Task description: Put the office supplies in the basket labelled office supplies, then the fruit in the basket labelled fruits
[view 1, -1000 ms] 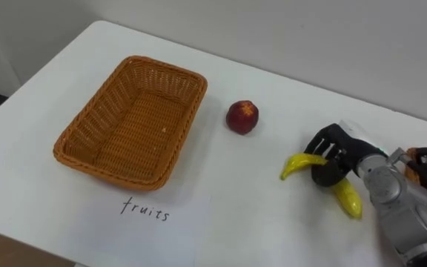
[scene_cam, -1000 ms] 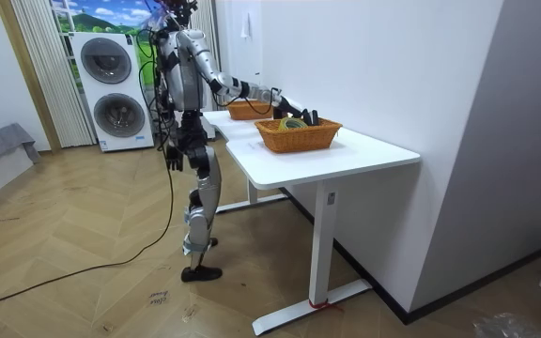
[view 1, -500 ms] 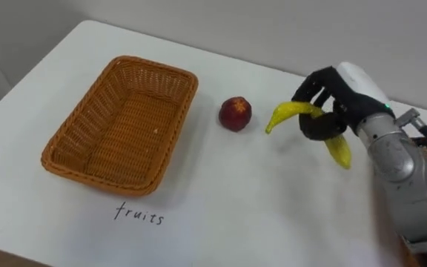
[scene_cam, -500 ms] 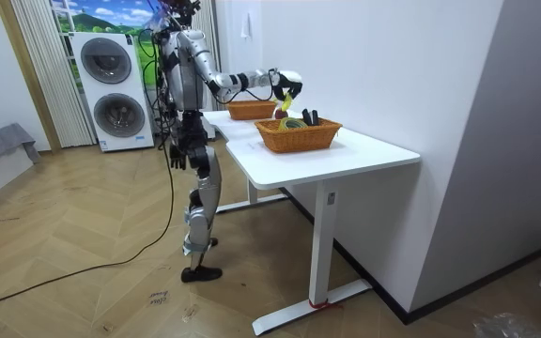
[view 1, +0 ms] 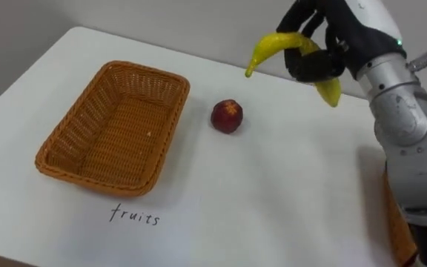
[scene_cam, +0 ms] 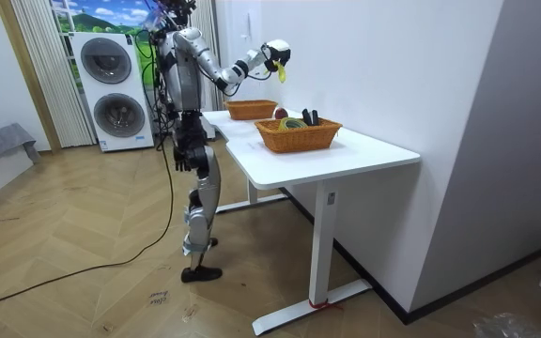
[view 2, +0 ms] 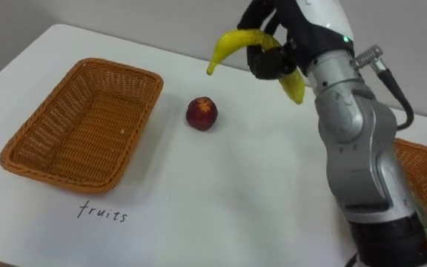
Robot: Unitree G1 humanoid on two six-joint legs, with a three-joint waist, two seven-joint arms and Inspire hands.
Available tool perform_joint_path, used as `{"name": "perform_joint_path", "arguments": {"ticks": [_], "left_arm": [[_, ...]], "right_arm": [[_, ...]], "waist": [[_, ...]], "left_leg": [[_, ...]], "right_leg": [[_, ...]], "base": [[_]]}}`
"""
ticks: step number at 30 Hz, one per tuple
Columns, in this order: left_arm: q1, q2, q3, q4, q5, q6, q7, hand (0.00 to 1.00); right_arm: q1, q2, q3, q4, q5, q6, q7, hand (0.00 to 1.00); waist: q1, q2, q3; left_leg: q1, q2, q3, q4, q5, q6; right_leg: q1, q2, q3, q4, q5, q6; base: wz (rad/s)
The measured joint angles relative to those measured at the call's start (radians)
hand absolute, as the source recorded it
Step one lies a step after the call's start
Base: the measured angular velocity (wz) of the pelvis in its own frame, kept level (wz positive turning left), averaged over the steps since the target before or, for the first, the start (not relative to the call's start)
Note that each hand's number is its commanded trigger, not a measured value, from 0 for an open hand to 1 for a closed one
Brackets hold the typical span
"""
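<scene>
My right hand (view 1: 325, 41) is raised well above the white table (view 1: 273, 193), its dark fingers curled round a yellow banana (view 1: 273, 46) whose ends stick out on both sides. In the right eye view the same hand (view 2: 282, 38) holds the banana (view 2: 232, 42) high and to the right of the empty wicker basket (view 1: 113, 126), which has "fruits" written in front of it. A red apple (view 1: 227, 116) lies on the table between the basket and my arm. From the room view my right hand (scene_cam: 272, 50) is lifted high over the table.
A second wicker basket (view 2: 421, 185) with dark items stands at the table's right edge; the room view shows this basket (scene_cam: 297, 133) nearer the camera. A wall runs behind the table. A washer and dryer (scene_cam: 106, 89) stand behind me.
My right hand has lifted the banana off the table and carried it up and leftward. The view has also shifted slightly.
</scene>
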Motion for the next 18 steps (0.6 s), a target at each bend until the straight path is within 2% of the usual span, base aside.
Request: {"name": "perform_joint_path", "arguments": {"ticks": [3, 7, 10, 12, 14, 18], "left_arm": [[0.0, 0.001, -0.026, -0.013, 0.0, 0.006, 0.004, 0.0], [-0.001, 0.001, -0.028, -0.016, -0.001, 0.012, 0.018, 0.0], [-0.002, 0.001, -0.029, -0.014, -0.001, 0.017, 0.018, 0.0], [-0.009, 0.002, -0.029, -0.014, 0.0, 0.017, 0.018, 0.0], [-0.028, 0.008, -0.029, -0.013, 0.001, 0.016, 0.017, 0.0], [-0.033, 0.01, -0.042, -0.012, 0.03, 0.015, 0.019, 0.0]], "right_arm": [[-0.035, 0.0, 0.041, 0.0, 0.001, 0.016, 0.003, 1.0], [-0.035, 0.005, 0.087, 0.0, 0.004, 0.034, 0.012, 1.0], [-0.036, 0.036, 0.109, 0.015, 0.004, 0.035, 0.015, 1.0], [-0.037, 0.05, 0.121, 0.031, 0.004, 0.035, 0.016, 1.0], [-0.051, 0.066, 0.158, 0.068, 0.005, 0.036, 0.017, 1.0], [-0.083, 0.094, 0.235, 0.128, -0.018, 0.044, 0.052, 1.0]], "waist": [[0.007, -0.003, -0.0019], [0.047, -0.013, -0.0064], [0.055, -0.014, -0.0013], [0.076, -0.024, 0.004], [0.107, -0.042, 0.0131], [0.137, -0.054, 0.0157]], "left_leg": [[0.0, -0.001, -0.016, 0.001, 0.001, 0.0], [0.007, -0.003, -0.031, 0.001, 0.002, 0.0], [0.01, -0.01, -0.064, 0.0, 0.004, 0.002], [0.011, -0.016, -0.07, -0.001, 0.004, 0.003], [0.004, -0.018, -0.075, 0.0, 0.005, 0.002], [-0.001, -0.022, -0.092, 0.002, 0.006, 0.002]], "right_leg": [[0.005, 0.0, -0.019, 0.0, 0.0, 0.0], [0.01, -0.002, -0.028, -0.001, 0.0, 0.0], [0.022, -0.005, -0.043, -0.003, -0.002, 0.004], [0.024, -0.012, -0.044, -0.002, -0.011, 0.016], [0.024, -0.013, -0.045, -0.003, -0.016, 0.02], [0.026, -0.013, -0.056, -0.003, -0.016, 0.02]], "base": [[0.15], [0.12], [0.26], [0.15], [0.03], [0.15]]}}
